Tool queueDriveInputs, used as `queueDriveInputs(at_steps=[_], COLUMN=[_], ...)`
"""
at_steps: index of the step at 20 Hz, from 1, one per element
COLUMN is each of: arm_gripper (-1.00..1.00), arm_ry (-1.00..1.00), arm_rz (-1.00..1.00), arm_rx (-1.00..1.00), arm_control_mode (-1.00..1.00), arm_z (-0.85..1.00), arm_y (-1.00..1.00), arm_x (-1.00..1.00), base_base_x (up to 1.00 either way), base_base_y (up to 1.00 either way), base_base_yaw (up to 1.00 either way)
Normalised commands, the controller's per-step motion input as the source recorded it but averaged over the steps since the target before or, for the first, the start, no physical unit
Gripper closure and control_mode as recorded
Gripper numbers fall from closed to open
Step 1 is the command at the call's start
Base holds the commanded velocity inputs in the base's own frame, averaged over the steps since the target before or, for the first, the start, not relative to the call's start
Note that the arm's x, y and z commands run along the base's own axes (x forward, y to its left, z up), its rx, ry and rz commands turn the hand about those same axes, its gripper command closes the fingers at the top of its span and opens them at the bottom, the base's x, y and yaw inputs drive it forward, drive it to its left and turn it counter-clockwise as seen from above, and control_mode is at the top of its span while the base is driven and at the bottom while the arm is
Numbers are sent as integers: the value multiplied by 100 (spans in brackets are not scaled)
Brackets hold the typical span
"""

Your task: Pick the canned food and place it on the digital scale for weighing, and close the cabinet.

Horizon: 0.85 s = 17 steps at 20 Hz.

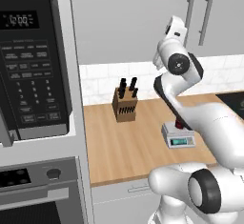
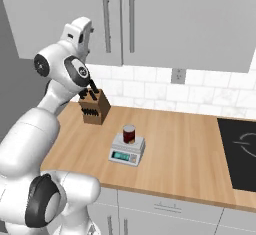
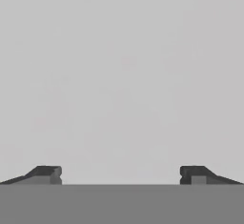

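Light grey wall cabinets (image 2: 185, 24) with flat doors and long vertical grey bar handles are seen above a white tiled backsplash, and every door in sight lies flush and shut. Below them a wooden countertop (image 2: 185, 144) is spread across both base views, with a black cooktop (image 2: 240, 151) set into its right end. On the left of the left base view a black microwave (image 1: 31, 61) with a keypad and lit clock is mounted over a grey oven front (image 1: 38, 189).

At the arm's raised end, the two-finger gripper (image 3: 120, 173) is pointed at a flat light grey surface, apparently a cabinet door; its two dark fingertips (image 3: 47, 173) are held wide apart, with nothing between them.

Near the wall a wooden knife block (image 2: 95, 106) with black handles is stood on the counter. Nearer the counter's front edge, a small light grey digital scale (image 2: 127, 150) with a bluish-green display is placed. On its platform a small dark red cylindrical can of food (image 2: 129, 134) with a light grey top is set upright, well apart from the gripper.
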Motion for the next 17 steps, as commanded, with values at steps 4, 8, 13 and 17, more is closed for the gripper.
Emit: queueDriveInputs(at_steps=[4, 8, 13, 17], arm_gripper=[-100, -100, -100, -100], arm_ry=[0, 0, 0, 0], arm_rz=[16, 16, 15, 12], arm_rx=[0, 0, 0, 0], arm_control_mode=[-100, -100, -100, -100], arm_z=[0, -11, -27, -44], arm_y=[-15, 0, 0, 0], arm_x=[91, 98, 83, 91], base_base_x=[0, 0, 0, 0], base_base_y=[0, 0, 0, 0], base_base_yaw=[0, 0, 0, 0])
